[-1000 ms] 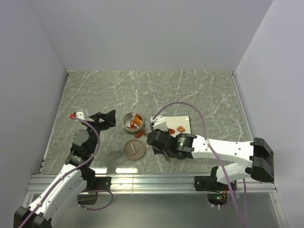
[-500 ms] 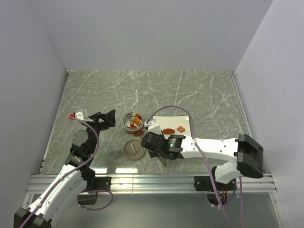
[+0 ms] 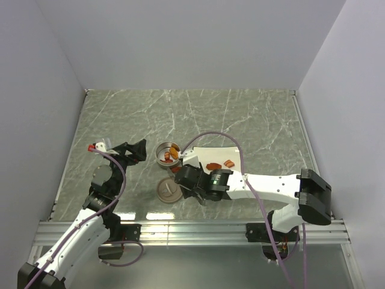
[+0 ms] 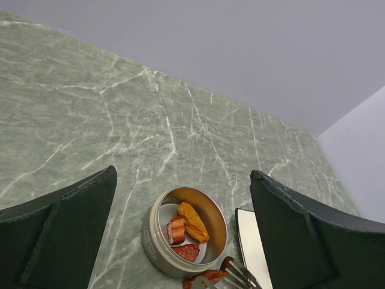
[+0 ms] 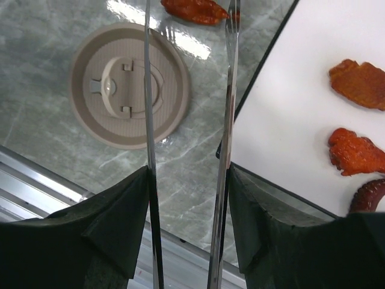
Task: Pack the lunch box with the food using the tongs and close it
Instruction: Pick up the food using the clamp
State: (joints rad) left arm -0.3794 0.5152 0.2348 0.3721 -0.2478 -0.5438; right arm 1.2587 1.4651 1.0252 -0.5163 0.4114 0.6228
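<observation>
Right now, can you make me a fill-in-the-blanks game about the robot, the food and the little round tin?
The brownish-grey round lid lies on the green marble ___, not on the small round silver metal tin.
The right gripper is shut on the slender silver metal ___.
Orange-brown food pieces lie on the white square ___.
The left gripper is ___ and holds nothing.
Missing words: table, tongs, plate, open.

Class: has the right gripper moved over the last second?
Yes. The right gripper, holding the tongs, has shifted left, away from the white plate toward the lid.
</observation>
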